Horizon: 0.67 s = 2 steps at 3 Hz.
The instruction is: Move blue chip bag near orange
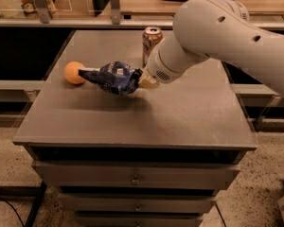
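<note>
gripper (141, 81) at bag's (114, 77) right end, hidden by foil | orange's (73, 72) right edge behind bag | can's (150, 40) lower right behind arm (227, 32) | arm cut off at right

I see a crinkled, glossy foil bag (114, 77) pinched in the jaws at its right end, over a matt grey tabletop (180, 117); the arm (217, 32) is smooth white plastic.
</note>
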{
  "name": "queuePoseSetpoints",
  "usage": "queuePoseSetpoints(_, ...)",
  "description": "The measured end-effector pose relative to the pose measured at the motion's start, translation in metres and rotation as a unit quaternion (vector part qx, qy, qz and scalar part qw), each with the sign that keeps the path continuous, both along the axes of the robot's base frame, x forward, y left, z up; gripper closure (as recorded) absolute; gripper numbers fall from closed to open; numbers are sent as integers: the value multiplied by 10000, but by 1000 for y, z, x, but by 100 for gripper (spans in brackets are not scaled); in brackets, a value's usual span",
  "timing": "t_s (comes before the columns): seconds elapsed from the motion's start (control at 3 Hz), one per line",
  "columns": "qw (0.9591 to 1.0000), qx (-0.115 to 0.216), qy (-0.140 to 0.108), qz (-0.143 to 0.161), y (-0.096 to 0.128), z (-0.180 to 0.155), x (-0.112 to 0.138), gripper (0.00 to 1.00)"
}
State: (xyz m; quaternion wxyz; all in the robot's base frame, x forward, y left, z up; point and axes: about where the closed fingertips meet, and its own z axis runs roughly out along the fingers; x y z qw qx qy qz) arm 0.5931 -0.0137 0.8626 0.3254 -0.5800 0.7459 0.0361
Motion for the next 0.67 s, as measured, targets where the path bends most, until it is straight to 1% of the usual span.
queuePoseSetpoints(0.33,9999,97,44,7,7,0,3,83)
queuePoseSetpoints(0.67,9998,199,75,66,15,0,4,59)
